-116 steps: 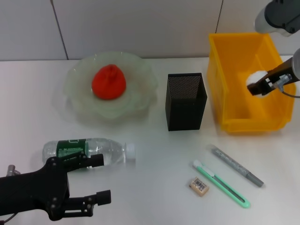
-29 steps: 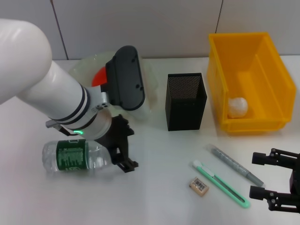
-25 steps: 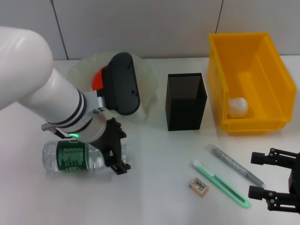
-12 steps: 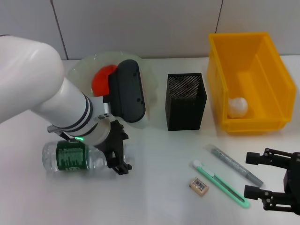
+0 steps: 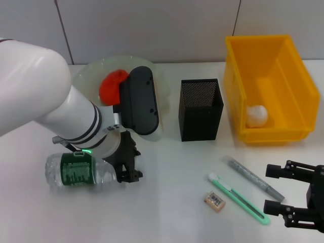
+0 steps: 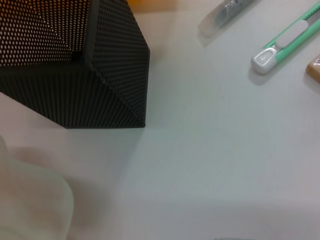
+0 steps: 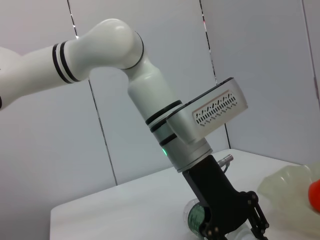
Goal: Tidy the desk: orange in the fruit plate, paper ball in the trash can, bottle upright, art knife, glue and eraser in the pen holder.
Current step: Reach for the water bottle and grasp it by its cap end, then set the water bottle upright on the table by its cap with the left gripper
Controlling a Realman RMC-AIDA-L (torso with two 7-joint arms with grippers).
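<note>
The bottle [image 5: 76, 171] lies on its side at the front left. My left gripper [image 5: 131, 164] reaches down over its cap end, fingers closing around the neck; the cap is hidden. The right wrist view shows this gripper [image 7: 240, 222] on the bottle [image 7: 196, 218]. The orange [image 5: 111, 85] sits in the fruit plate [image 5: 88, 73], partly behind my left wrist. The paper ball [image 5: 256, 115] lies in the trash can [image 5: 238, 91]. The green art knife [image 5: 238, 198], grey glue [image 5: 255, 178] and eraser [image 5: 214, 200] lie in front of the pen holder [image 5: 200, 109]. My right gripper [image 5: 278, 195] is open and empty, right of them.
The left wrist view shows the pen holder [image 6: 75, 65] close by, with the art knife [image 6: 285, 45], the glue [image 6: 227, 12] and an edge of the eraser [image 6: 315, 70] beyond it. The plate's rim [image 7: 295, 182] shows in the right wrist view.
My left gripper has drawn in toward the bottle's neck and its fingers are closing on it. The bottle still lies on the table. My right gripper has moved from over the trash can to the front right.
</note>
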